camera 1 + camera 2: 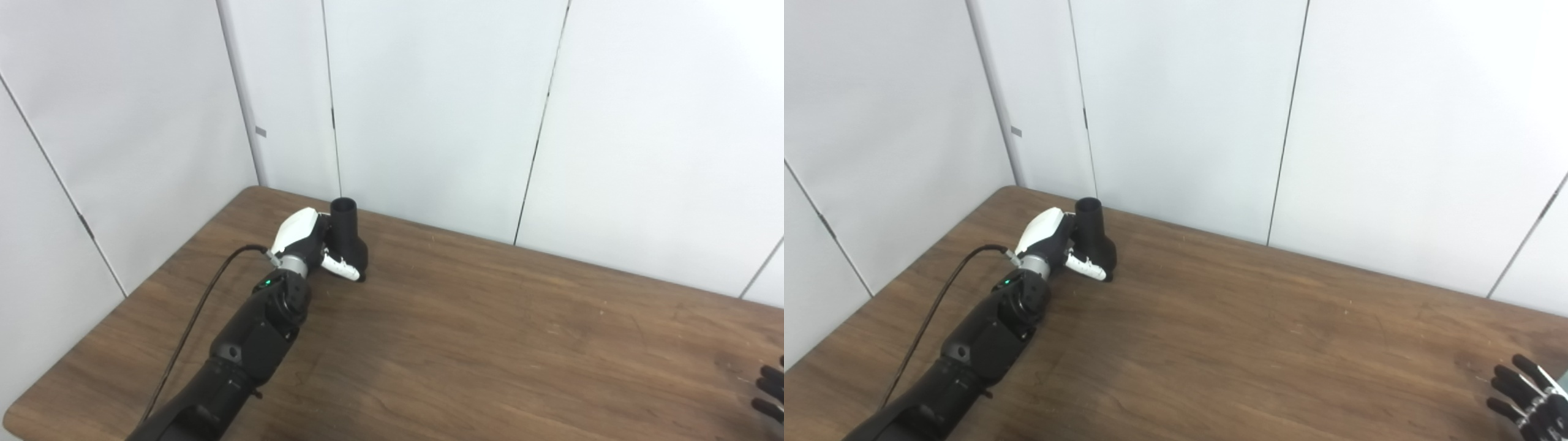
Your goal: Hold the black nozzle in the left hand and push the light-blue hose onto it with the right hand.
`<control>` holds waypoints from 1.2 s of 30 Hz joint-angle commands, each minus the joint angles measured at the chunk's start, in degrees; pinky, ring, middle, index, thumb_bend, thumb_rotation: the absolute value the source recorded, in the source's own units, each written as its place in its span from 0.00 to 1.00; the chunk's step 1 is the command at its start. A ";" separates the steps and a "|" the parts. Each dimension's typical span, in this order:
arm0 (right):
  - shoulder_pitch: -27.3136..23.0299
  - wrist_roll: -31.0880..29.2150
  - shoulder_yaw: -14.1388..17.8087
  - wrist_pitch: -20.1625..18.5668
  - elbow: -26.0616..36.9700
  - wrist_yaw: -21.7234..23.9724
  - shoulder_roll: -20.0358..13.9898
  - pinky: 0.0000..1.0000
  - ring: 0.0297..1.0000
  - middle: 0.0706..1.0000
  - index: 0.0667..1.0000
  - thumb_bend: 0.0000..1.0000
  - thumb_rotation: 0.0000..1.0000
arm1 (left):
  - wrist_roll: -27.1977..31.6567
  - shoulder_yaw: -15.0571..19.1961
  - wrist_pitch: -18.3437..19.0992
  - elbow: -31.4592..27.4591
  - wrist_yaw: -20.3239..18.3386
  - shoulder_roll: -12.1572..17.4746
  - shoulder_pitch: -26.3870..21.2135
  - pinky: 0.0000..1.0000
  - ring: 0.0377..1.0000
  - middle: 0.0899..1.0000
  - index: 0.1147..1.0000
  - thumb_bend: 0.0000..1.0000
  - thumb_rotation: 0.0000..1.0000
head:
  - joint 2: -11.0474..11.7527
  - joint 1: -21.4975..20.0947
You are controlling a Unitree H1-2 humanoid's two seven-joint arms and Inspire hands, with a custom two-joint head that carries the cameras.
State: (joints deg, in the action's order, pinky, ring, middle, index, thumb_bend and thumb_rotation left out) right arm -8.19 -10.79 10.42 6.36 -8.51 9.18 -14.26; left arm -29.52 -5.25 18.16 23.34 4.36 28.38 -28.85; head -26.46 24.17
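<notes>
A black nozzle [349, 239] stands upright near the table's back left corner, its round opening facing up. My left hand [309, 242] is wrapped around it from the left, with the thumb across its lower front, closing on it. At the far right edge, low in the picture, my right hand [1528, 395] hovers with its dark fingers spread apart, holding nothing. A bit of the light-blue hose shows at the right edge of the right eye view.
The brown wooden table [490, 331] stretches between both hands. White wall panels [429, 104] close off the back and left sides right behind the nozzle. A black cable [196, 312] runs along my left forearm.
</notes>
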 commanded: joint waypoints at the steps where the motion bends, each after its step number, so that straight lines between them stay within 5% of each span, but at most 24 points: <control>1: 1.73 -0.49 -0.12 1.21 -1.80 0.03 0.75 0.74 0.82 0.78 0.84 0.71 1.00 | -0.44 0.33 -0.21 -1.31 0.83 0.68 -1.19 0.76 0.62 0.47 0.40 0.52 0.00 | -0.01 -0.08; 9: 1.81 -0.40 -0.16 0.87 -1.43 -0.16 0.86 0.74 0.82 0.78 0.84 0.71 1.00 | 0.50 1.33 -0.82 -2.45 0.94 0.73 0.09 0.51 0.56 0.44 0.42 0.52 0.00 | -0.14 -0.11; 27: 3.07 0.46 -0.93 -2.46 4.01 -1.32 2.06 0.76 0.84 0.80 0.87 0.74 1.00 | -0.31 -0.38 4.74 -22.28 -6.40 -1.90 8.21 0.65 0.63 0.44 0.42 0.52 0.00 | -1.93 -4.23; 34: 3.39 1.33 -1.02 -3.75 5.90 -1.98 2.38 0.80 0.87 0.81 0.89 0.73 1.00 | -0.75 -1.68 8.66 -30.07 -11.95 -4.19 11.26 0.65 0.63 0.46 0.41 0.52 0.00 | -2.85 -6.11; 36: 3.57 1.95 -1.30 -4.14 6.96 -2.44 2.74 0.80 0.87 0.82 0.89 0.72 1.00 | -1.41 -1.57 8.72 -31.76 -13.07 -5.57 12.08 0.55 0.57 0.47 0.41 0.52 0.00 | -3.32 -7.15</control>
State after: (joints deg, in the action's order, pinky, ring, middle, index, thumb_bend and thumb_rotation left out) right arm -5.05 -9.12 9.54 1.93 -2.70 7.31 -12.38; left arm -30.44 -6.46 26.91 -5.99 -7.70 23.44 -16.27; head -29.44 17.58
